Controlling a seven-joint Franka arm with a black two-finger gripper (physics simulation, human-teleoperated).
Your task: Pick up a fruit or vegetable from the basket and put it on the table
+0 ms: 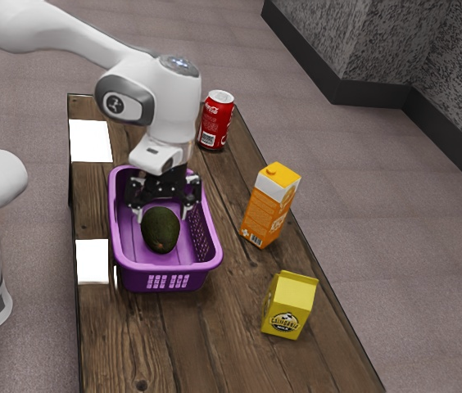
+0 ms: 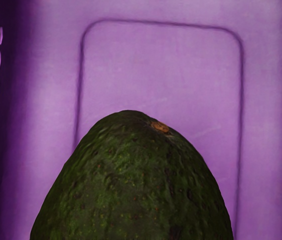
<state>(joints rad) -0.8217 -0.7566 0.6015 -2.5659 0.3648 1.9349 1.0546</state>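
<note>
In the exterior view my gripper [image 1: 162, 214] is low inside the purple basket [image 1: 169, 268], its fingers spread wide. A dark green avocado [image 1: 161, 230] lies in the basket just at the fingertips, and its upper end is partly behind the hand. The gripper stands open; no contact on either side of the avocado can be made out. In the wrist view the avocado [image 2: 136, 185] looms large at the lower edge, its brown stem spot visible, over the purple basket floor [image 2: 161, 75].
On the wooden table [image 1: 206, 344] a red cola can [image 1: 216, 121] stands beyond the basket. An orange juice carton [image 1: 269, 206] and a yellow milk carton [image 1: 289, 305] stand toward the exterior view's right. Two white squares [image 1: 90, 141] lie along the table's left edge there.
</note>
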